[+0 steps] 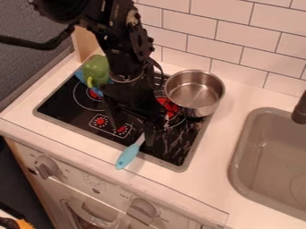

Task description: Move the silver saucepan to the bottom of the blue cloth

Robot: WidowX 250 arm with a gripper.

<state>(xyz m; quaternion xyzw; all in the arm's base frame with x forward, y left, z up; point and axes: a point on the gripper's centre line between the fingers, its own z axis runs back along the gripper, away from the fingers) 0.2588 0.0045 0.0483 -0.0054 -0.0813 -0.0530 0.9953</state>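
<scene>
An oven front (95, 191) sits below a black stove (65, 100), its round silver saucepan (194, 91) opening upward near tiled wall (230, 36), the claw's (142, 134) grip unclear.

Green pepper (95, 68) at the stovetop's (57, 100) back L corner, stem end twd the front; stovetop black w/ red spots & a grey rim, set in the white surface (206, 183); utensil w/ lt. blue handle (127, 156) lying across the front rim; grey sink (236, 163) on the R, dark faucet (300, 108) at its edge; white tile wall (221, 27) behind; oven front (94, 181) w/ knobs (46, 167) below.
</scene>
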